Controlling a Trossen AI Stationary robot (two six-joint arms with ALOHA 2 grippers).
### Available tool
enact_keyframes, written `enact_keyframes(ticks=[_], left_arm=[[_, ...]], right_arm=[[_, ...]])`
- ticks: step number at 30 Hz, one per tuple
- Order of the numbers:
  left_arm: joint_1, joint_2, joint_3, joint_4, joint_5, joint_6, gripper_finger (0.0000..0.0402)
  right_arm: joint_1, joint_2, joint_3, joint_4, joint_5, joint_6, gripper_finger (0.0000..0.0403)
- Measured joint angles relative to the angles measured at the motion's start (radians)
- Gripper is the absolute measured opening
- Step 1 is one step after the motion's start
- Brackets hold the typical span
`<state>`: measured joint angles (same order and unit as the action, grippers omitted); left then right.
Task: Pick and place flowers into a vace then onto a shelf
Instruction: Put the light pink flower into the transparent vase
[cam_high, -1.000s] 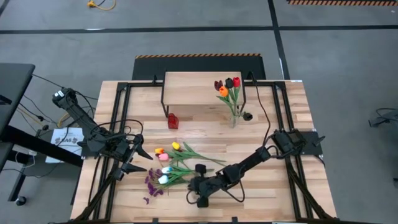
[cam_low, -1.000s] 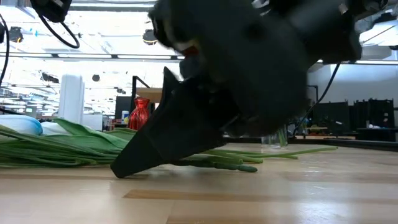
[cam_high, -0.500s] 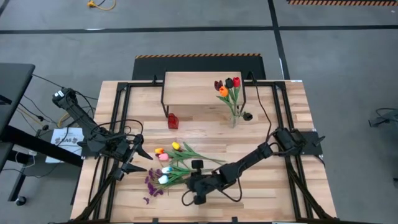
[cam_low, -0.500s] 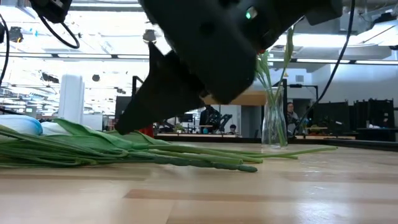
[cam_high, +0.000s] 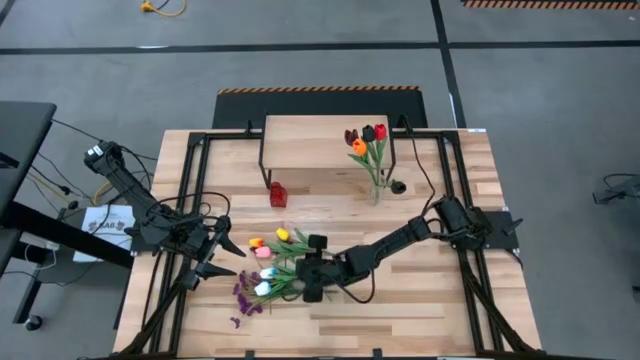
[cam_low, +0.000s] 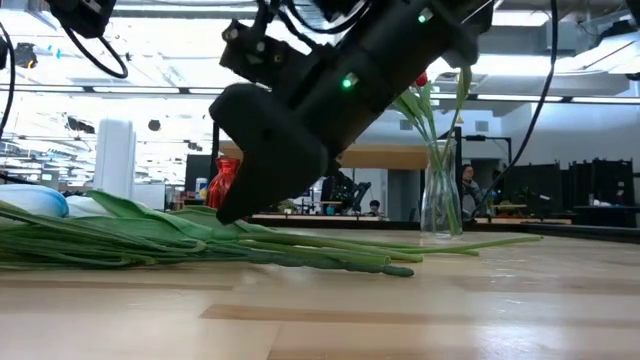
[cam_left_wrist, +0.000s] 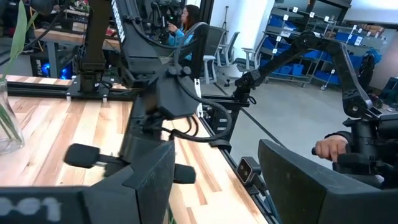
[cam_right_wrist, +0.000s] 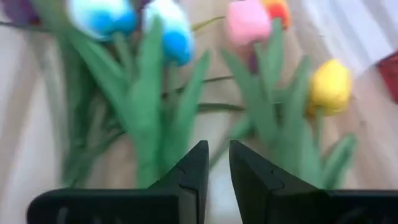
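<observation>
On the counter (cam_high: 420, 300) lie five loose tulips (cam_high: 272, 262); four more stand in the vase (cam_high: 376, 190). Right tool (cam_high: 308, 283), nearly together, hovers over the stems; left tool (cam_high: 222, 252) apart.

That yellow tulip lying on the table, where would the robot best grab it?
Probably on the stem of the yellow tulip, below the soft head, coming straight down from above, since it lies flat among the flowers. The right pincer hovers nearby.

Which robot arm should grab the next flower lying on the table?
Probably the right. Its claw hangs right over the green stems of the loose tulip bunch, fingers nearly together. The left claw waits beside the blossoms.
</observation>
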<state>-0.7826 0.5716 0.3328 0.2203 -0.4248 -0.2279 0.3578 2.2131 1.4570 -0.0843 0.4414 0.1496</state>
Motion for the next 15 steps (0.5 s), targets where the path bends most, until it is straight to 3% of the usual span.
enact_keyframes(ticks=[15], left_arm=[[0.000, 0.000, 0.000, -0.005, 0.000, 0.000, 0.0222]], right_arm=[[-0.066, -0.001, 0.000, -0.051, -0.023, 0.009, 0.0059]])
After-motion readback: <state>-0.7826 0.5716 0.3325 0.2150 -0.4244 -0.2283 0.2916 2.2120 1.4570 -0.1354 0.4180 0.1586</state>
